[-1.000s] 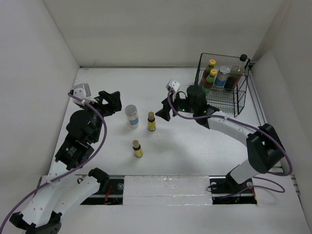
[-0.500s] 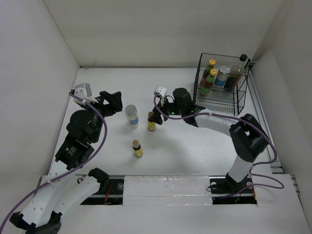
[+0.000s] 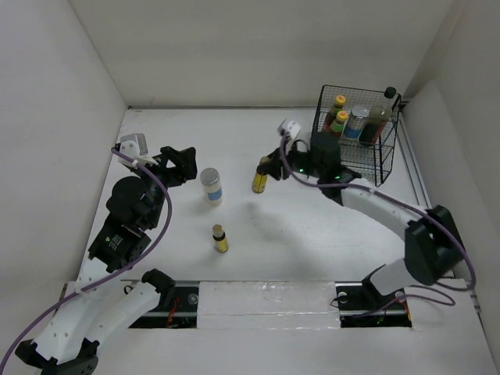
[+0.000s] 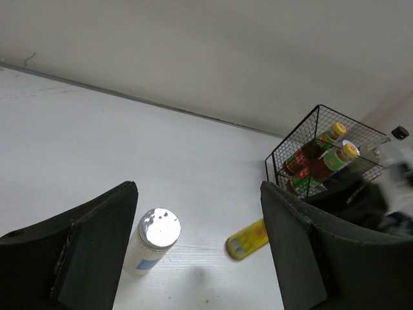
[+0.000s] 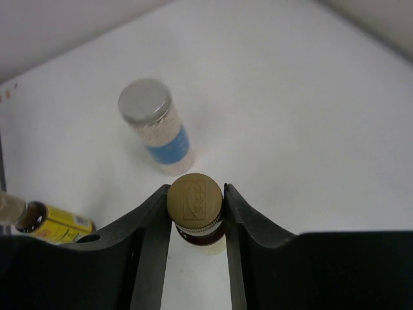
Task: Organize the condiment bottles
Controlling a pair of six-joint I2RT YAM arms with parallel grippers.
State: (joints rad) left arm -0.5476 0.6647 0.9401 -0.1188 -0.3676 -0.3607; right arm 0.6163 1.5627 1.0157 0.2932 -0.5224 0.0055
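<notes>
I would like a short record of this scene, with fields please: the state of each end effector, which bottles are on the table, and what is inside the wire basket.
right end effector: shut on tiny yellow-labelled bottle, gripped at its cap, lifted and tilted
left end effector: open, holds nothing
on table: white silver-lidded jar and second tiny bottle, both upright
in wire basket: rear yellow-capped bottle, front yellow-capped bottle, second jar, dark black-capped bottle
</notes>
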